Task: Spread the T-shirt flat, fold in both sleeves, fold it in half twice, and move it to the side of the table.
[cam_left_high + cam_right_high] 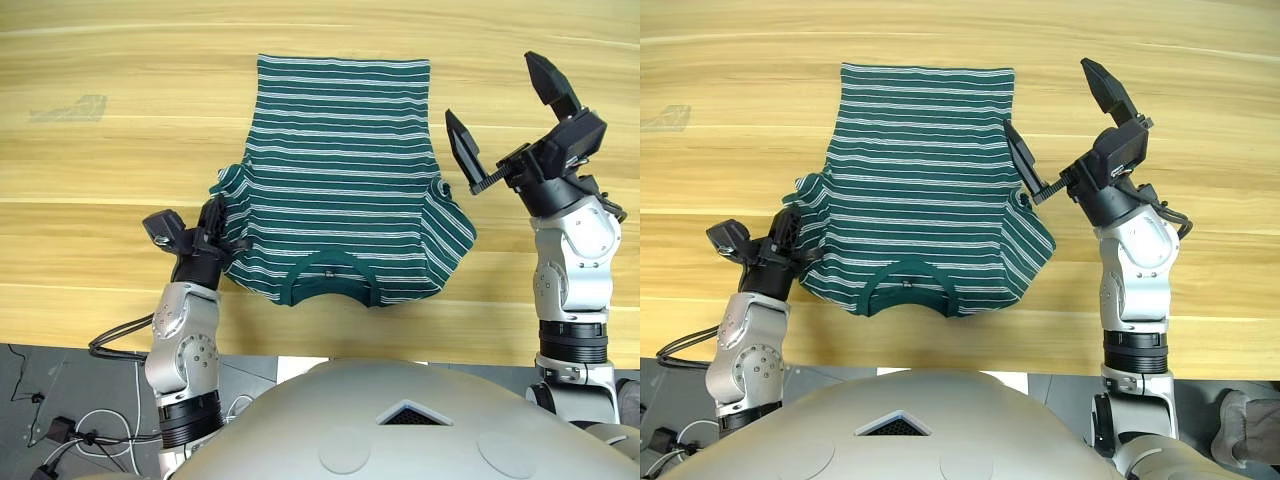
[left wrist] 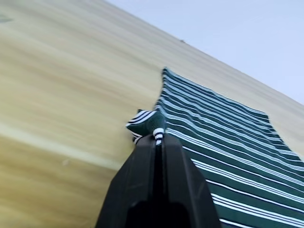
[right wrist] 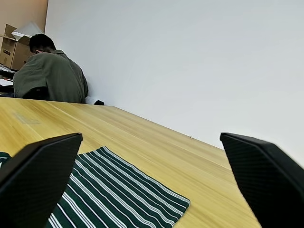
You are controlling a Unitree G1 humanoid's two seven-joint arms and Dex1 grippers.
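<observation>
Left pincer (image 1: 222, 236) pinches the T-shirt (image 1: 340, 170) by its left sleeve; right pincer (image 1: 490, 88) gapes wide over the table (image 1: 120, 180), just right of it.

I see the T-shirt (image 1: 340, 170) lying on the table (image 1: 120, 200), collar (image 1: 330, 272) toward the near edge, hem away from me. My left gripper (image 1: 220, 238) is at the T-shirt's left sleeve (image 1: 232, 190), touching it. My right gripper (image 1: 507, 115) hangs just right of the T-shirt, above the table.
</observation>
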